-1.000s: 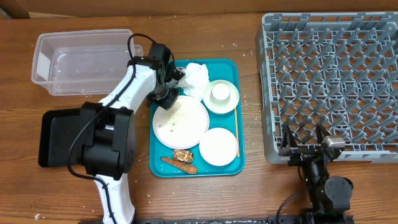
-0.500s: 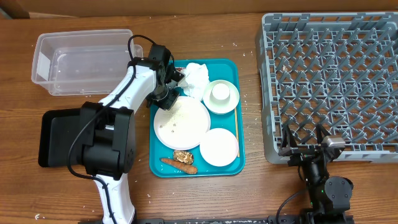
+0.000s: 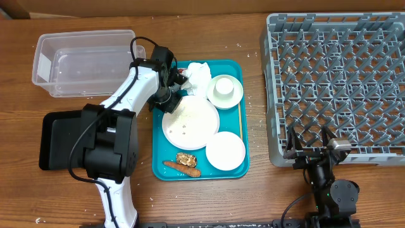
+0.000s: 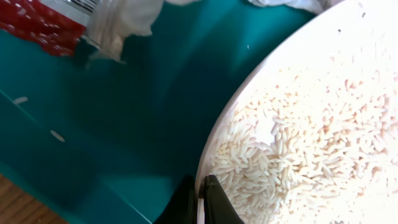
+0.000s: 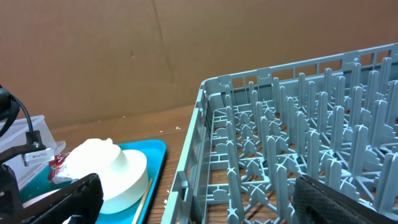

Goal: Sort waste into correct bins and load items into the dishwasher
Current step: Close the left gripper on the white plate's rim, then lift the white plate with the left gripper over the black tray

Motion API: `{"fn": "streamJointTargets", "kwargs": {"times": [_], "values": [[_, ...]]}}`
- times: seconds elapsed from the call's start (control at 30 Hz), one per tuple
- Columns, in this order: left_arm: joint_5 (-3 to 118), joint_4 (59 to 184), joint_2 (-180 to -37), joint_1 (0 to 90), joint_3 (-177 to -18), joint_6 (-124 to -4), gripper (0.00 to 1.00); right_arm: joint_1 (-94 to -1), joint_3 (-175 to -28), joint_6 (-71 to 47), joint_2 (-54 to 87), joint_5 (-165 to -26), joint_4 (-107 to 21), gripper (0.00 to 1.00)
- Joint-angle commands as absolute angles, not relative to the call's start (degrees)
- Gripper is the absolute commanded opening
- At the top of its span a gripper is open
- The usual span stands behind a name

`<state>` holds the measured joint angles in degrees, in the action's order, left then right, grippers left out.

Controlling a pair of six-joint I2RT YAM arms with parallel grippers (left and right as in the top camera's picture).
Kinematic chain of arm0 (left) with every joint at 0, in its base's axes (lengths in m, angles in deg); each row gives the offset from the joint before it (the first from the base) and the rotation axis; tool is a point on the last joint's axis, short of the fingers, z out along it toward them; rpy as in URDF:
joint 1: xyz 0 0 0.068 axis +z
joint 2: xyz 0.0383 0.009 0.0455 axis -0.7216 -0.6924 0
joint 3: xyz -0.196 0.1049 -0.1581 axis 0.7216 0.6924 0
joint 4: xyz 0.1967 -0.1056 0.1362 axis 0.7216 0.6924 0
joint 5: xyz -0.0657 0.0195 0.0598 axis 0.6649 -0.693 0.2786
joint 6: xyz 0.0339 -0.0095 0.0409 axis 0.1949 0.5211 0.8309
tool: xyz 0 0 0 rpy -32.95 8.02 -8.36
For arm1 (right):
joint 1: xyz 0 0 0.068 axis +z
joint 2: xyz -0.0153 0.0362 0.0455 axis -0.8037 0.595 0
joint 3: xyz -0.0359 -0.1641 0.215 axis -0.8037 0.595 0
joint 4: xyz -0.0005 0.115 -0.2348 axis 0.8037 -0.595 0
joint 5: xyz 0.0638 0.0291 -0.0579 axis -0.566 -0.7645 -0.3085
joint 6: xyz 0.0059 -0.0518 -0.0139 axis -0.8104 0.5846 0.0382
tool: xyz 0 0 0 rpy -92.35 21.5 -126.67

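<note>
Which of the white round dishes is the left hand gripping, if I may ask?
The large white round plate scattered with white rice grains; the left hand pinches its rim.

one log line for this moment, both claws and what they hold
left claw: shut on large plate rim | plate load: rice grains | right claw: open, empty, at dish rack edge

Glossy teal tray [image 3: 164, 155], wood-grain table [image 3: 63, 190]

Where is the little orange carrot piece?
In the overhead view, the small orange carrot piece lies in the teal plastic tray's near-left corner, beside the brown food lump, below the large white round plate.
</note>
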<state>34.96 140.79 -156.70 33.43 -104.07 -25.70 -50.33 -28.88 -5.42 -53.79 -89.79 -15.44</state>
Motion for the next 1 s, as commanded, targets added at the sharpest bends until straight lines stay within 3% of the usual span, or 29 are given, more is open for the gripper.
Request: {"fn": "streamJointTargets", "kwargs": {"times": [0.0,0.97], "values": [[33.91,142.01,-157.42,33.41,-103.94,-25.5,0.04,-49.96,-28.29,-4.98,-54.36,-89.29,-15.05,1.0],[37.26,156.35,-156.87,36.16,-116.96,-25.29,0.04,-49.96,-28.29,-5.01,-54.36,-89.29,-15.07,1.0]]}}
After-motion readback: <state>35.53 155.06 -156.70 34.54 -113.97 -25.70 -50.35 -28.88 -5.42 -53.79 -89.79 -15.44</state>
